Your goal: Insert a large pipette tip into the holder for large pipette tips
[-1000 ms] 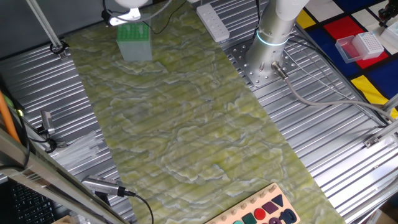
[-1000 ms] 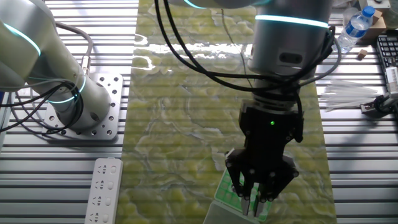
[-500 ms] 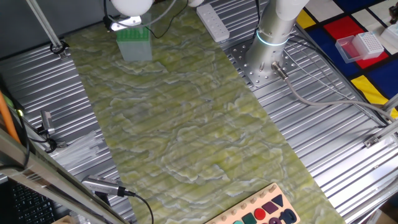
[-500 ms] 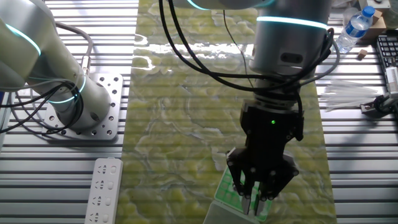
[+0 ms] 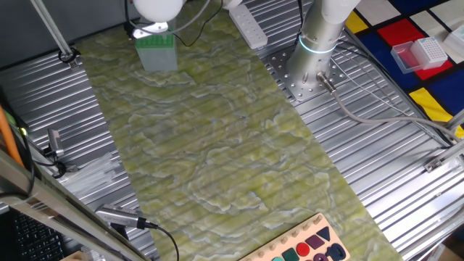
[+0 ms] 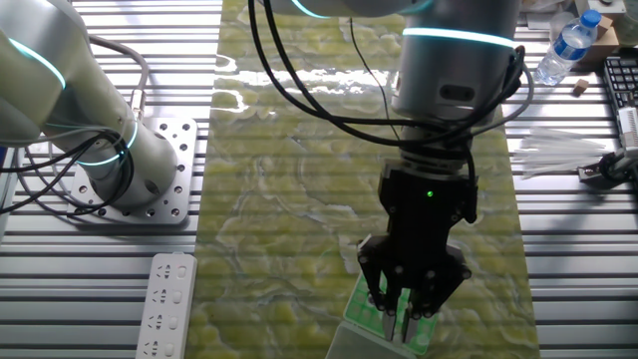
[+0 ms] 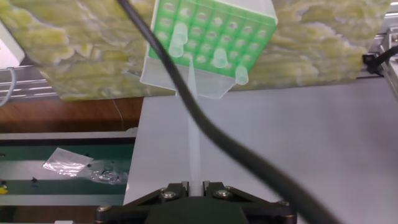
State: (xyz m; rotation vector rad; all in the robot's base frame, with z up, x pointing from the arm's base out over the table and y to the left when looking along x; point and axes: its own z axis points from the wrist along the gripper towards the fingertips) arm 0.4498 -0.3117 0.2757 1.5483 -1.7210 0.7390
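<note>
The holder for large pipette tips (image 7: pixel 211 37) is a green-topped rack with a grid of holes; a few whitish tips stand in it. It also shows at the mat's far end (image 5: pixel 156 49) and under the hand (image 6: pixel 361 304). My gripper (image 7: pixel 194 185) is shut on the large pipette tip (image 7: pixel 193 124), a thin translucent cone pointing up toward the rack's near edge. In the other fixed view the gripper (image 6: pixel 399 324) hangs right over the rack. In one fixed view only the white wrist (image 5: pixel 156 7) shows above the rack.
A white power strip (image 5: pixel 248 25) lies beside the arm base (image 5: pixel 312 72). A white-topped clear tip box (image 5: pixel 419 52) stands at the far right. Loose tips in a bag (image 6: pixel 558 150), a water bottle (image 6: pixel 568 45) and a wooden shape board (image 5: pixel 304 246) lie around the mat.
The hand has shifted slightly sideways over the green rack, still holding the tip. Nothing else moved.
</note>
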